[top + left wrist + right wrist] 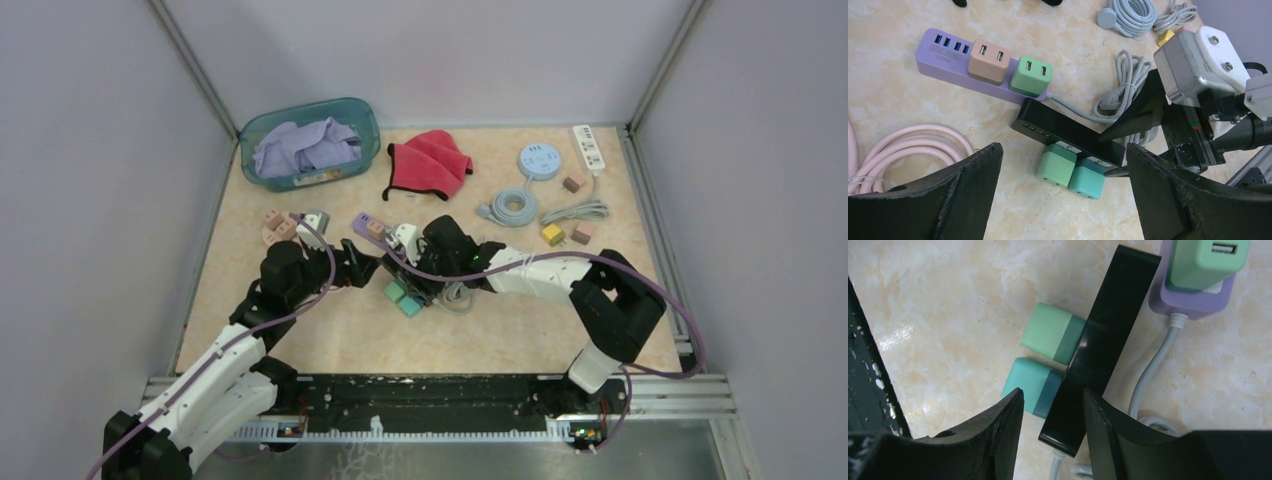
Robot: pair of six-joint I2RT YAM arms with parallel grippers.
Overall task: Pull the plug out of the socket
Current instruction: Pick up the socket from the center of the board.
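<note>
A black power strip [1058, 125] lies on the marble-patterned table with two plugs in its near side. One plug is light green [1057, 165] and the other is teal [1087, 177]. My left gripper [1062, 150] hovers to the left of the plugs, open wide and touching nothing. My right gripper [1053, 392] straddles the cable end of the black strip [1108, 330]. Its jaws are narrow but open, with a gap showing on the side of the teal plug [1023, 382]. In the top view both grippers meet at the strip [425, 285].
A purple USB strip [943, 60] carrying a tan charger [990, 60] and a green charger [1031, 75] touches the black strip's far end. A pink cable [913, 145] lies left and grey coiled cords [1128, 80] right. A bin [310, 140], a red cloth [430, 162] and other sockets [539, 160] are further back.
</note>
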